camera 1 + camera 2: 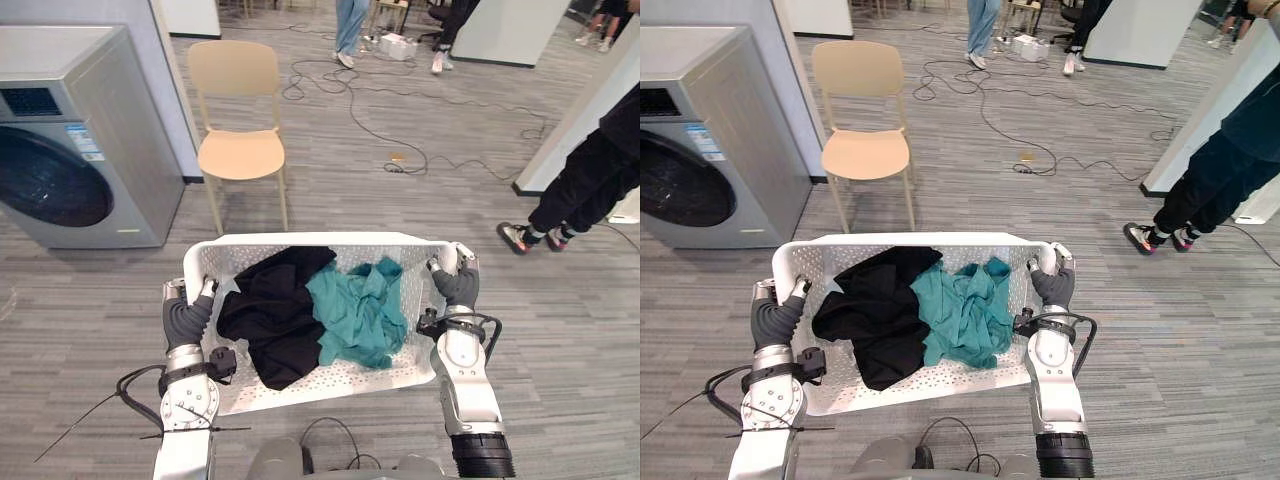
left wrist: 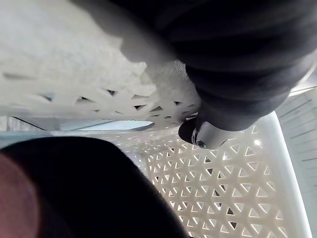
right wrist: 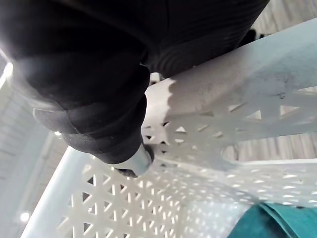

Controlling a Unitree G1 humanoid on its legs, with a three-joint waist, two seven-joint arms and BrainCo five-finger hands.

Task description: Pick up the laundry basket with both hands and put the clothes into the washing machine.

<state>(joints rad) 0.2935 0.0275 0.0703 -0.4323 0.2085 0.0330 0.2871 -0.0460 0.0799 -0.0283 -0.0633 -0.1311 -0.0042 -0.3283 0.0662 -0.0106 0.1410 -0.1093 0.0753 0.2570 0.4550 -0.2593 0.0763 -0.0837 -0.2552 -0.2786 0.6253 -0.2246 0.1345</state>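
I hold a white perforated laundry basket [image 1: 320, 240] low in front of me. A black garment [image 1: 270, 305] fills its left half and a teal garment [image 1: 360, 310] lies bunched on the right. My left hand [image 1: 185, 315] is curled over the left rim, with its thumb [image 2: 203, 134] against the inside wall. Over the right rim my right hand [image 1: 455, 285] grips the same way, thumb [image 3: 136, 163] inside. The grey washing machine [image 1: 70, 140] stands ahead on the left, its round dark door closed.
A beige chair [image 1: 240, 150] stands just beyond the basket, next to the machine. Cables [image 1: 400, 140] trail over the grey floor farther off. A person in dark trousers [image 1: 590, 180] stands at the right, and others stand at the back.
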